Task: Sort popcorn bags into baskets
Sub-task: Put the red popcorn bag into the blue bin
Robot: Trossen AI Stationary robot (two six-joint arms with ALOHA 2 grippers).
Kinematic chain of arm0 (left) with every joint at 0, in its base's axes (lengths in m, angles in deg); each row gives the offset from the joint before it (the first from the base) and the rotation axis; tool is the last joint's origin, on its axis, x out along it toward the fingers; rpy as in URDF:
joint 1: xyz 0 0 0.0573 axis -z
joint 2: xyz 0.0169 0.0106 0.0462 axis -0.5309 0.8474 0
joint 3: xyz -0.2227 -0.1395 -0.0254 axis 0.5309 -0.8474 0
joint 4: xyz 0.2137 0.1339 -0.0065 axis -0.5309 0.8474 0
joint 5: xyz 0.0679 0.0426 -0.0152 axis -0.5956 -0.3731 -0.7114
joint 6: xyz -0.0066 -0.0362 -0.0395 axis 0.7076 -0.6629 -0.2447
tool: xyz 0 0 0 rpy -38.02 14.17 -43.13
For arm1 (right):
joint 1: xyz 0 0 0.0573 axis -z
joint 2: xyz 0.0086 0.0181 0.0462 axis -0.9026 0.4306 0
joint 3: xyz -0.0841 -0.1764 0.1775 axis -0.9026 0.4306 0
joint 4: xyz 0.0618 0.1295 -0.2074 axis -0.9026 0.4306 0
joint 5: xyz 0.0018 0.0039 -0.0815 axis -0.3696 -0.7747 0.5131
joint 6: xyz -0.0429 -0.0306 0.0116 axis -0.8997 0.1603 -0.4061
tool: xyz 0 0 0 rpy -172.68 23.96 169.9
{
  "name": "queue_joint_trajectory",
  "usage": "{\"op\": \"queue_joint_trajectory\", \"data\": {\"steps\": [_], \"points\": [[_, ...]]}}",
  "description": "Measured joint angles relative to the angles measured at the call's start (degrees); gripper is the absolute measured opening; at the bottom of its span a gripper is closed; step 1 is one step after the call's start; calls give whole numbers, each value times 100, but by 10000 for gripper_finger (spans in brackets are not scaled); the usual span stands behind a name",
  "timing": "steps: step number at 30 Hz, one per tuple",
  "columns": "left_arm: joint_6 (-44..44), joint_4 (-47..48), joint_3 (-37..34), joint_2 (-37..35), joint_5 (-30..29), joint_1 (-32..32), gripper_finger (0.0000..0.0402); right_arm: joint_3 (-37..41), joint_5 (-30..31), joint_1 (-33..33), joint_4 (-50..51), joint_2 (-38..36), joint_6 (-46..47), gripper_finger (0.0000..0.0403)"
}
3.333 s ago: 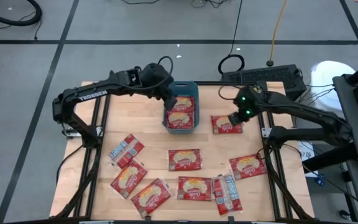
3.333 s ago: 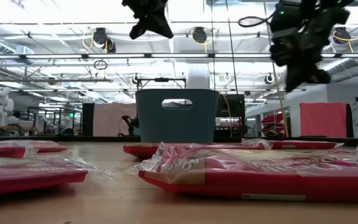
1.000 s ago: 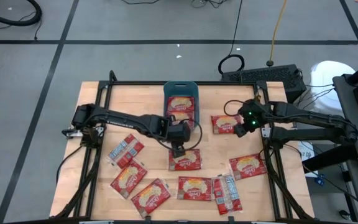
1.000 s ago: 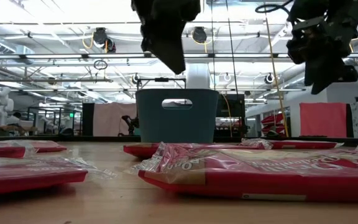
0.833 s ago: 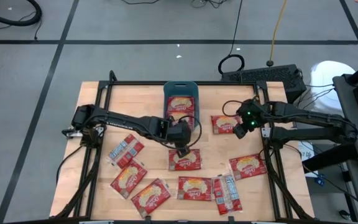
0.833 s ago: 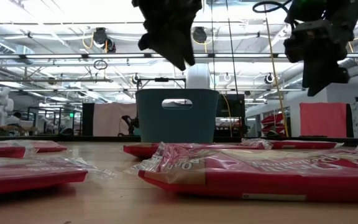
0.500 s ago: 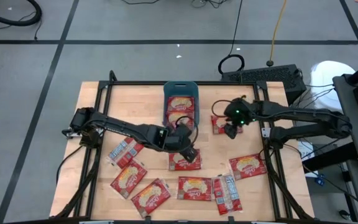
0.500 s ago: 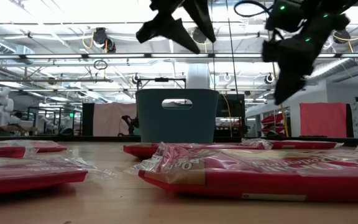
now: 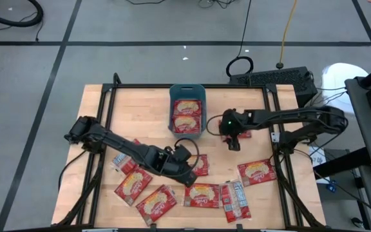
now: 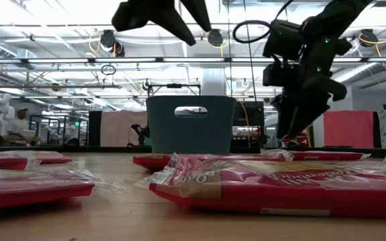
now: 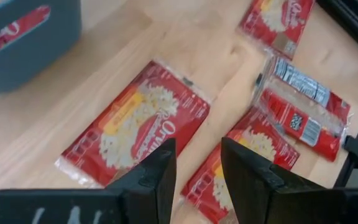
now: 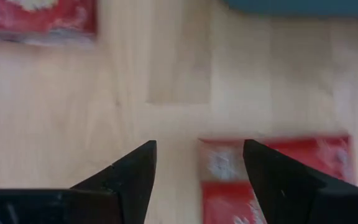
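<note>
The teal basket stands at the table's far middle with popcorn bags lying flat inside. Several more red bags lie flat on the table. My left gripper hovers open, touching nothing, over the near middle, between one bag and another. Just right of the basket my right gripper is also open and low over a bag, which lies ahead of its fingers. It does not touch that bag.
Loose bags lie along the near edge, at the near left and the near right; one shows its silvery back. Black frame rails run down both sides of the table. Bare wood lies left of the basket.
My left arm has swung toward the table's near edge, carrying its gripper off the middle bag, and its wrist has rolled. My right gripper has moved left toward the basket and down toward the bag beside it, also rolling. No bag has moved.
</note>
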Motion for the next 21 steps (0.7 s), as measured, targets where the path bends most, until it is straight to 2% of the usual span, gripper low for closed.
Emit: {"op": "queue_joint_trajectory", "data": {"steps": [6,14,19,21], "points": [[-82,137,0,0,0,70,129,0,449,-197,-301,136,374,256],[57,287,2,0,0,37,129,340,606,-416,-515,132,635,274],[-73,278,2,0,-2,49,129,483,1522,-513,-691,70,930,274],[-145,268,2,0,-2,77,129,483,1624,-517,-840,45,801,274]]}}
